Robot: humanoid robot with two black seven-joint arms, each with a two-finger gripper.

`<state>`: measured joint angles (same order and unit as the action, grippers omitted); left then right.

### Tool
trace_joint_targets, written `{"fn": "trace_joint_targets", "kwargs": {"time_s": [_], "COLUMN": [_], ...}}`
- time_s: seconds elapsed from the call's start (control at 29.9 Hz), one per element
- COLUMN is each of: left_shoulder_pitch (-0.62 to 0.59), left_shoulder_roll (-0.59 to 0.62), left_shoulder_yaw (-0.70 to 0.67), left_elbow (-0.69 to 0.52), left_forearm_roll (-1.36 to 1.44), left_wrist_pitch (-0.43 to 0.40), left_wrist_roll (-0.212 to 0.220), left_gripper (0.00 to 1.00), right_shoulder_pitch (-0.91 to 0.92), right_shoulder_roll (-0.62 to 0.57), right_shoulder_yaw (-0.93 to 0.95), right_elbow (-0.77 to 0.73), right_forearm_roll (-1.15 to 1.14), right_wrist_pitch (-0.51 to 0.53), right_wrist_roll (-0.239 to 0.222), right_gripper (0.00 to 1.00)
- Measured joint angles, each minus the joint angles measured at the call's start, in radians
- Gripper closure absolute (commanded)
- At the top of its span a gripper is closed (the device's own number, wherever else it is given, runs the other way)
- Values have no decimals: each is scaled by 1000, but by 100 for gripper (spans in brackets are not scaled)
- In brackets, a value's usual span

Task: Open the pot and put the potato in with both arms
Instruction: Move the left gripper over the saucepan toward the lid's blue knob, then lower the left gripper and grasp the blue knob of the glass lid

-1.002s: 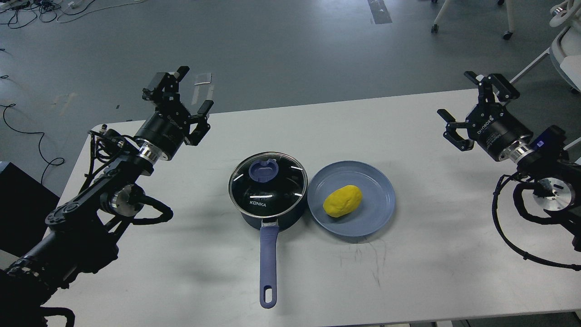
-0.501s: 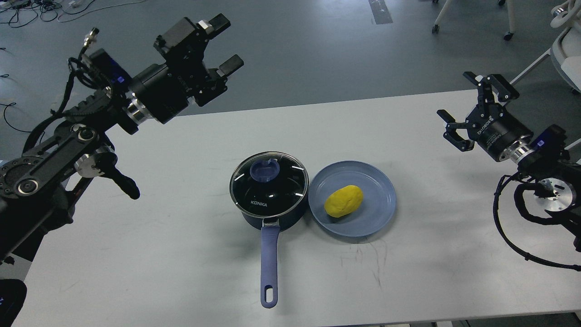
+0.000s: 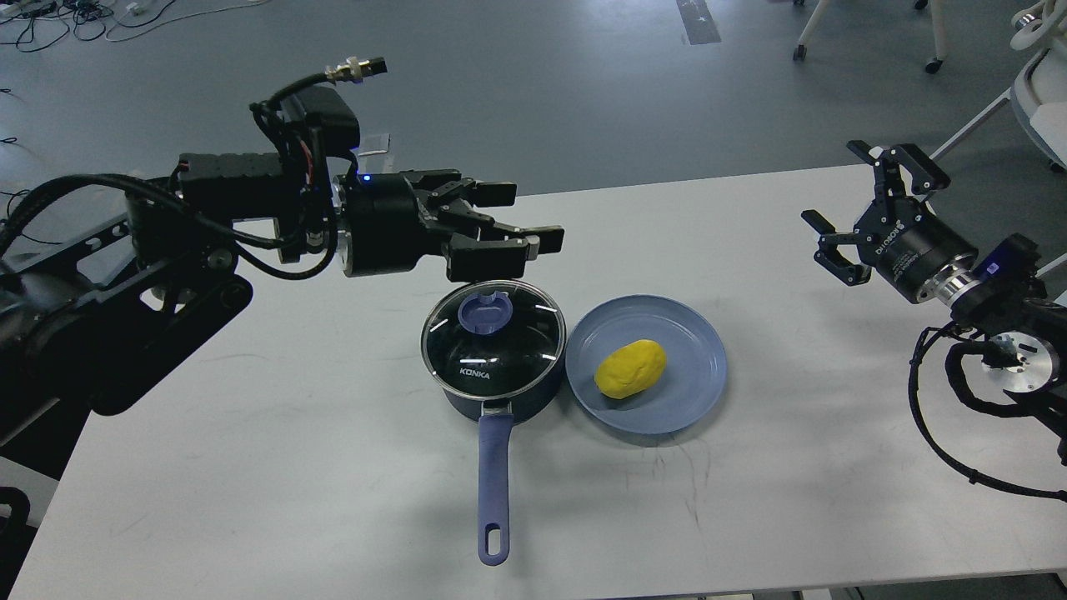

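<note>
A: Where's the potato (image 3: 630, 369)?
B: On the blue plate (image 3: 698, 387), at 3 o'clock of the lidded saucepan (image 3: 493, 348) on the tabletop (image 3: 333, 467).
A: Fingers?
B: Left gripper (image 3: 527, 218) spread, empty, apparently above the glass lid (image 3: 492, 333) at 12 o'clock. Right gripper (image 3: 859, 185) spread, empty; its arm is cut off.

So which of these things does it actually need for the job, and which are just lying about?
Needed:
dark blue pot with long handle
glass lid with blue knob
yellow potato
round blue plate holding it
left gripper, open
right gripper, open

Just lying about:
white chairs
floor cables
</note>
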<state>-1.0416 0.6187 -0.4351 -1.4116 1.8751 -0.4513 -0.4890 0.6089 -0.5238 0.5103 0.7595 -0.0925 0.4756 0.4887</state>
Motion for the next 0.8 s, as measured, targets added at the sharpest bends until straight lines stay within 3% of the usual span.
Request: {"fn": "trace_joint_targets", "kwargs": {"time_s": [0.3, 0.8], "left_shoulder_pitch": [-37, 41], "left_shoulder_roll": [-60, -76], "left_shoulder_yaw": [160, 188], "left_elbow": [136, 220], "left_forearm_roll": [106, 119], "left_wrist_pitch": [51, 73], "left_wrist_roll": [0, 0], "left_gripper": [2, 2], "right_shoulder_pitch": [3, -1], "right_shoulder_roll": [-8, -28], "right_shoulder_yaw": [-2, -2], "right_elbow": [3, 5], "right_forearm_roll": [-1, -1], "right_wrist_pitch": [0, 1], "right_wrist_roll": [0, 0], "right_gripper": [0, 0]}}
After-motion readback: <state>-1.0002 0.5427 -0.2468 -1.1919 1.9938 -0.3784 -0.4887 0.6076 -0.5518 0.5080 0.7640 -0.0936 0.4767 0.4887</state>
